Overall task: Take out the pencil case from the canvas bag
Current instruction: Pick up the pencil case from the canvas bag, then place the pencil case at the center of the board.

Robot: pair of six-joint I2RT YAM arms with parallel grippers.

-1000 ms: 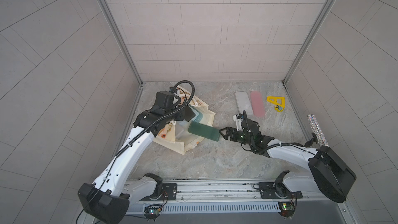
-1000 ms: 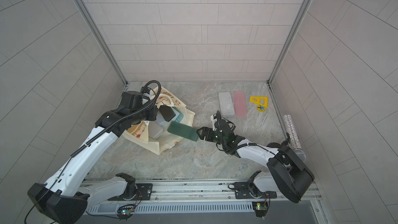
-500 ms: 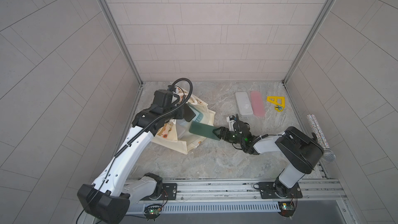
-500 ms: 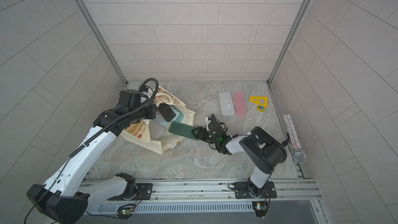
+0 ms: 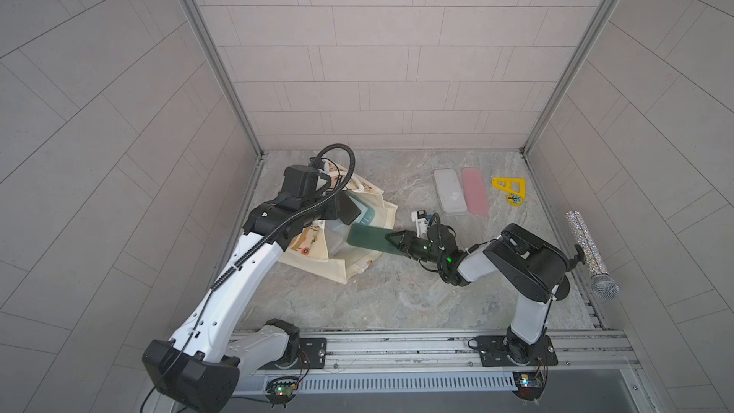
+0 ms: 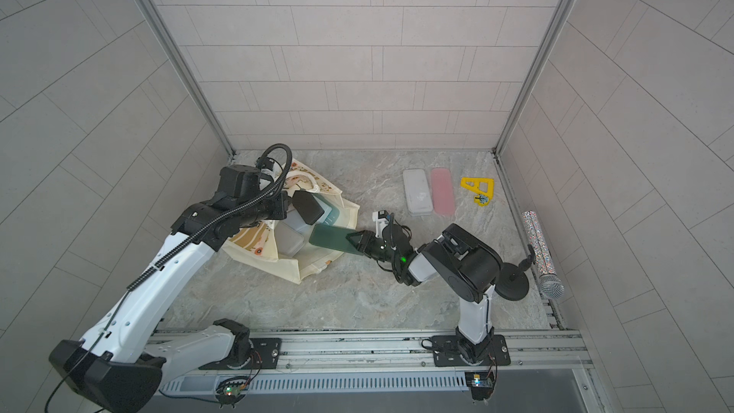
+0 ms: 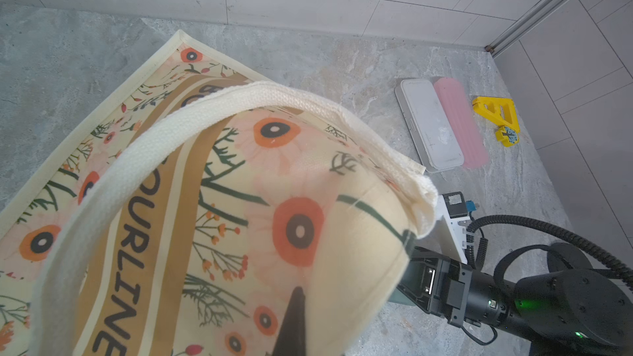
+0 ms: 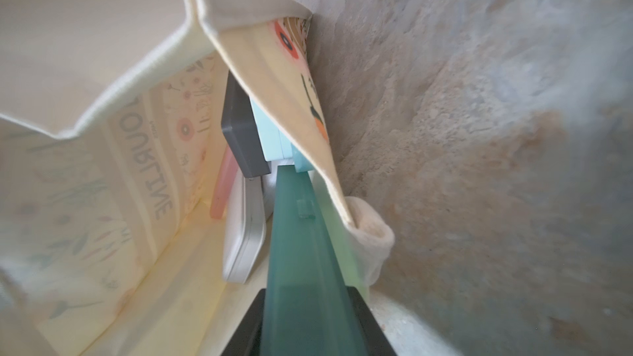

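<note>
Fingers of the right gripper press on both flat sides of the green case, clamped on its near end. In the right wrist view the case runs straight out from between them into the mouth of the bag.

In both top views the green case lies tilted across the bag's rim. Its far end is inside the bag and its gripped end sticks out toward the middle of the table. A grey case, a pale blue case and a white case stand deeper in the bag, beside the green one.

Only one fingertip of the left gripper shows, flat against the flowered cloth. The other is hidden behind the cloth, with the jaws clenched on the bag's upper wall and holding it raised. A handle arches over the print.

The bag sits at the table's left side, its mouth facing the right arm. Well apart, near the far right corner, a frosted case and a pink case lie side by side, with a yellow triangle just beside them. A glittery microphone rests at the right edge.
</note>
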